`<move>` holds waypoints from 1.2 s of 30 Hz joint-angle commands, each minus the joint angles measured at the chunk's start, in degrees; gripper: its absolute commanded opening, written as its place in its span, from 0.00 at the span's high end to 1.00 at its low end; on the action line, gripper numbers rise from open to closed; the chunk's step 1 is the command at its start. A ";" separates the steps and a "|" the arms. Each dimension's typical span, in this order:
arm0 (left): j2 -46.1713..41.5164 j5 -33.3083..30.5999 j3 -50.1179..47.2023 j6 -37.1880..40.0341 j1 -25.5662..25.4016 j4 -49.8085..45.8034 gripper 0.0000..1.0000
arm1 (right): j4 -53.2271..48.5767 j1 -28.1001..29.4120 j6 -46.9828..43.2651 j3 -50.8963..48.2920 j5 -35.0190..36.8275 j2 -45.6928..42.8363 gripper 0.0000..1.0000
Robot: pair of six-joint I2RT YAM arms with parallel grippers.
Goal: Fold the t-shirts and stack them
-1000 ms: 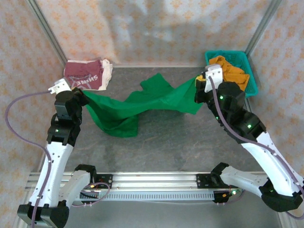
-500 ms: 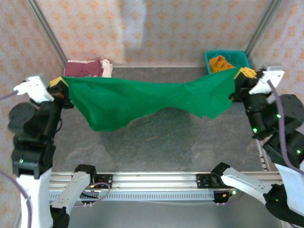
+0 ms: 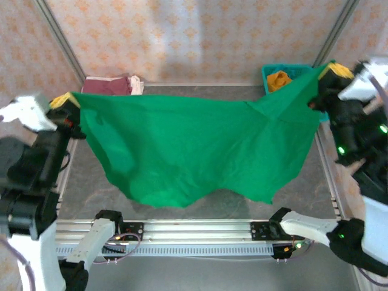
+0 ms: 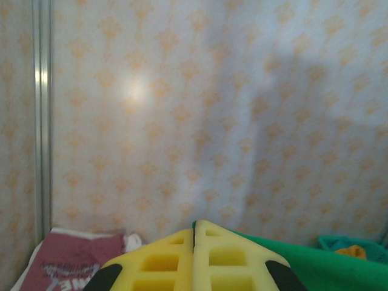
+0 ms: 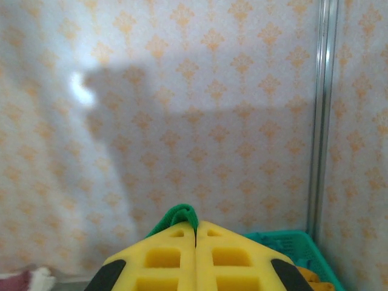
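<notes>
Green cloth t-shirt [image 3: 188, 145] hangs spread across mid-frame, long axis left-right; my left gripper [image 3: 65, 102] pinches its left corner, right gripper [image 3: 332, 71] its upper-right corner; maroon lettered t-shirt [image 3: 109, 86] lies upper left, nearer my left arm.

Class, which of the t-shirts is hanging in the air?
The green t-shirt, stretched between the left gripper and right gripper; the maroon t-shirt lies at the back left.

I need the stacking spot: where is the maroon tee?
Top view: the maroon tee lies at the far left corner of the table, behind the held-up green tee, near the left gripper.
</notes>
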 commanded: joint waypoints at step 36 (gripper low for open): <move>46.55 -7.86 -23.76 -6.90 -2.70 24.95 0.61 | 18.78 -20.18 23.18 -26.00 -33.69 38.51 0.72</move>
